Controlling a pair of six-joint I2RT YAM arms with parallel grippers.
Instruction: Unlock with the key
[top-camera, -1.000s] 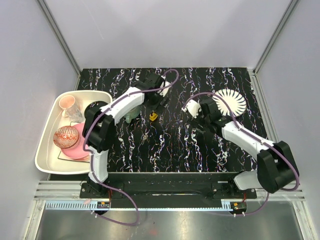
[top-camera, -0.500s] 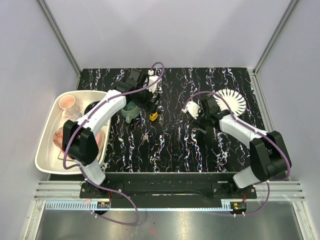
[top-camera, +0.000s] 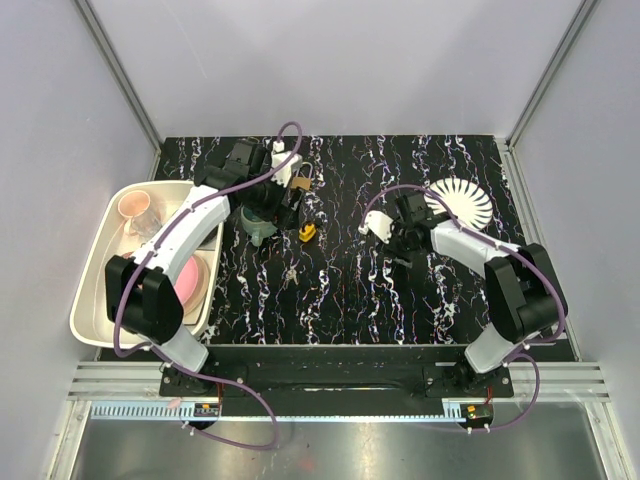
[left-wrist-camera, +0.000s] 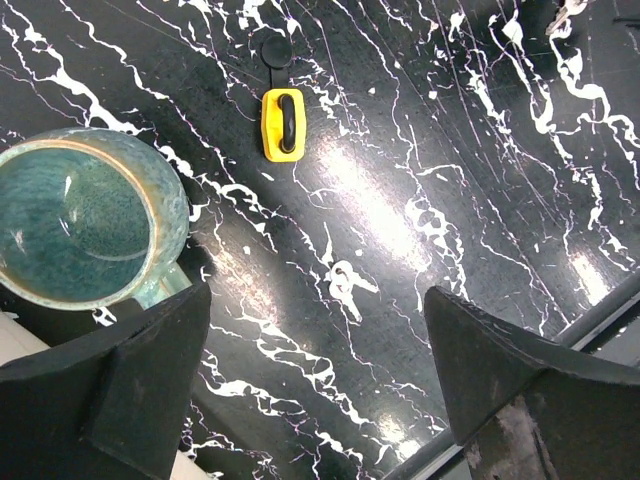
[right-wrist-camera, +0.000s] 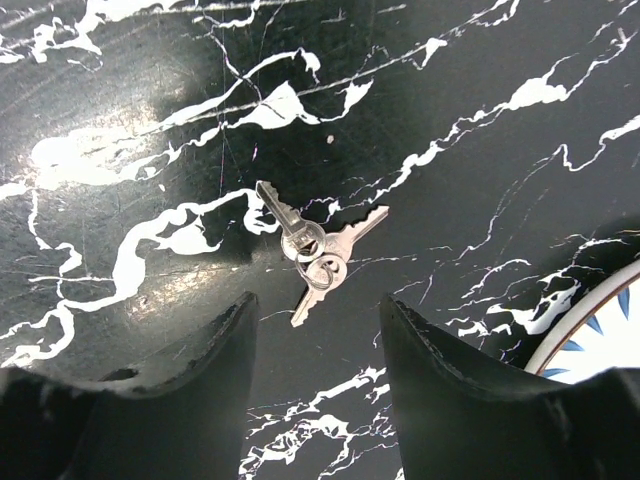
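Key bunch (right-wrist-camera: 315, 250) lies flat on bench (right-wrist-camera: 480, 120): thin, light, slippery, so likely pinch near the ring. Right fingers (right-wrist-camera: 190, 380) apart astride it, left fingers (left-wrist-camera: 130, 380) apart.

It looked like a robotics lab cell: plain grey walls (top-camera: 330, 60) on aluminium rails (top-camera: 120, 75) enclosed a black marbled table (top-camera: 350, 300) with bolted robot arms (top-camera: 195, 225).

I see a bunch of three silver keys (right-wrist-camera: 315, 248) on one small ring, lying flat on the black, white-veined tabletop (right-wrist-camera: 480, 120), their blades fanned out in different directions. A second silver key bunch (left-wrist-camera: 345, 284) lies flat further left, near the tabletop's middle. What looks like a brass padlock (top-camera: 298, 182) sits toward the far edge, its shackle small but visible
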